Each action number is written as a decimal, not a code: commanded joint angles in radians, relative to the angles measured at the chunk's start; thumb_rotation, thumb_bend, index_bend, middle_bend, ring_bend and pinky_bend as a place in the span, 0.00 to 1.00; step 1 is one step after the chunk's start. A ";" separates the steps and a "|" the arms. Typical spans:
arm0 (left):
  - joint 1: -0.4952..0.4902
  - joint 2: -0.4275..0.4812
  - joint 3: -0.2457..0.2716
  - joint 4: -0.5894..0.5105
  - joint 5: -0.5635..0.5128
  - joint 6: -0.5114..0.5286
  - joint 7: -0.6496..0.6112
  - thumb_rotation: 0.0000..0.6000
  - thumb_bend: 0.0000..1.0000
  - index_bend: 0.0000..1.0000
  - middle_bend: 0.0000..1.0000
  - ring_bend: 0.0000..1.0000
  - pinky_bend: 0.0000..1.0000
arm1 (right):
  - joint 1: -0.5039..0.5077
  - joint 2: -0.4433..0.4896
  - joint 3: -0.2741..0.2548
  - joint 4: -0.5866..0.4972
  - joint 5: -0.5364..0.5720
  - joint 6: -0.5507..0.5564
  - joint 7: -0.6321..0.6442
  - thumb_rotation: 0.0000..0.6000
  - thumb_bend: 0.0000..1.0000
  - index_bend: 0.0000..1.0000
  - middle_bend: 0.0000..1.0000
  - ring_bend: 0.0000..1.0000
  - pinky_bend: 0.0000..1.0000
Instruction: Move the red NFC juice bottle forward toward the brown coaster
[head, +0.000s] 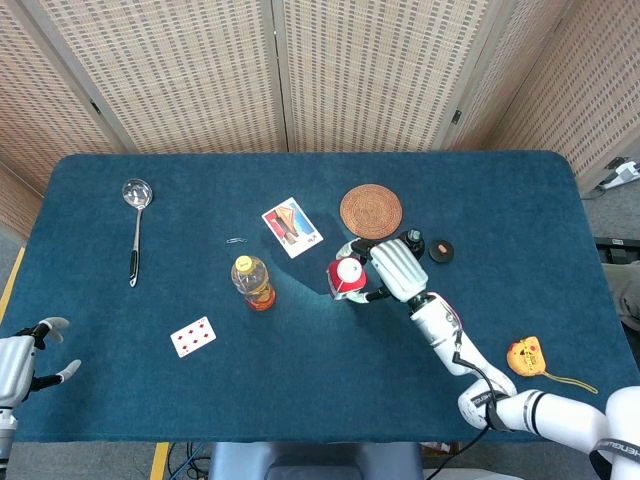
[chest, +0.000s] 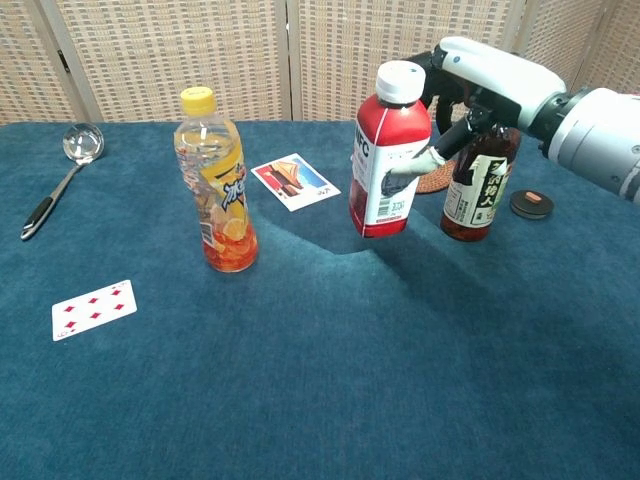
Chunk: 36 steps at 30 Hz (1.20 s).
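Observation:
My right hand (head: 392, 268) (chest: 470, 90) holds the red NFC juice bottle (head: 344, 278) (chest: 388, 155), white cap up, lifted a little off the cloth and tilted slightly. The bottle hangs just short of the round brown woven coaster (head: 371, 211), which shows in the chest view only as a sliver (chest: 436, 182) behind the bottle and hand. My left hand (head: 25, 360) rests open at the near left table edge, holding nothing; the chest view does not show it.
A dark glass bottle (head: 411, 243) (chest: 478, 190) stands right beside my right hand, with a black cap (head: 441, 250) (chest: 530, 203) to its right. An orange drink bottle (head: 253, 283) (chest: 218, 185), picture card (head: 292, 227), playing card (head: 193, 336), ladle (head: 134, 226) and yellow tape measure (head: 526, 356) lie around.

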 joint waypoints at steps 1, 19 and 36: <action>0.001 0.001 -0.002 0.003 -0.003 0.001 -0.003 1.00 0.12 0.64 0.49 0.50 0.66 | 0.013 -0.014 0.012 0.022 0.017 -0.015 0.008 1.00 0.07 0.50 0.58 0.50 0.66; 0.005 0.000 -0.016 0.026 -0.019 0.004 -0.038 1.00 0.12 0.67 0.52 0.50 0.66 | 0.082 -0.105 0.041 0.195 0.071 -0.101 0.144 1.00 0.07 0.50 0.58 0.50 0.66; 0.010 0.006 -0.017 0.027 -0.026 0.003 -0.046 1.00 0.12 0.68 0.53 0.50 0.66 | 0.109 -0.150 0.021 0.277 0.078 -0.133 0.149 1.00 0.07 0.50 0.58 0.50 0.66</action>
